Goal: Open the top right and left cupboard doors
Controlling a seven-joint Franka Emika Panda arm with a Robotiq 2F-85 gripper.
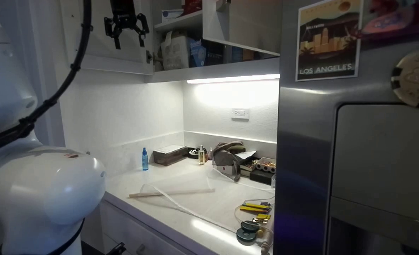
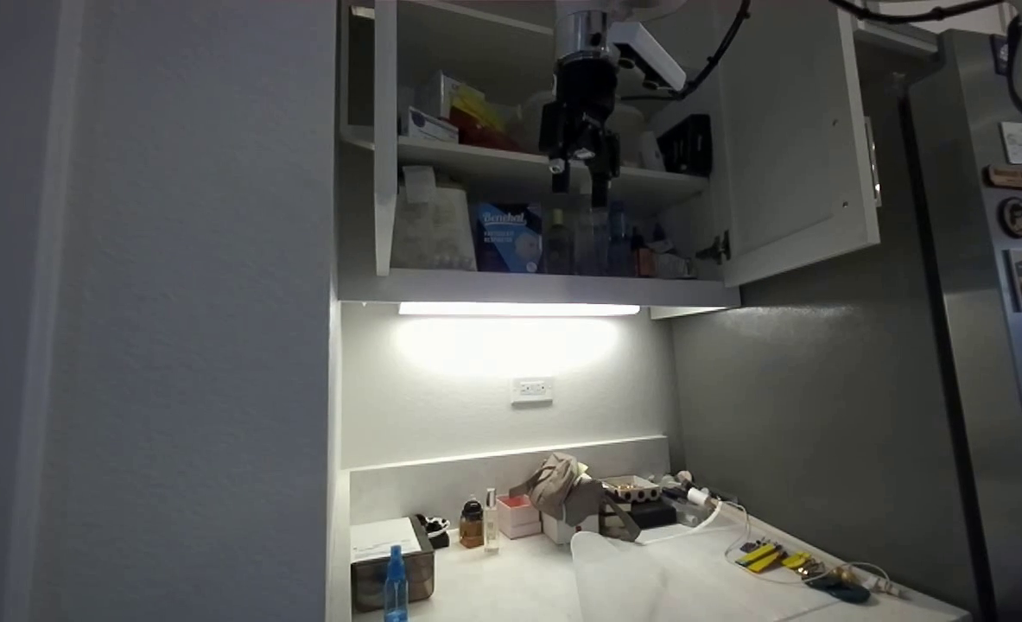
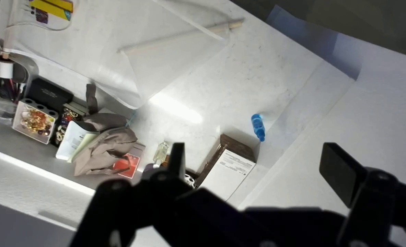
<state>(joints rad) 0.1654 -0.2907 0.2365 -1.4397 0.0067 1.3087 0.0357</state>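
Bright over the white counter (image 2: 502,583). Leftmost in an exterior view, swung out nearly edge-on: left cupboard door (image 2: 385,138). Mid-view, spread, holding nothing: gripper (image 2: 580,187). Further right, also open: right cupboard door (image 2: 796,151). Could knock either door closed by retreating sideways.

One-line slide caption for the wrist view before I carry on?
Wrist view: looking past open, empty fingers at a white countertop where a blue bottle stands near a white-topped box.
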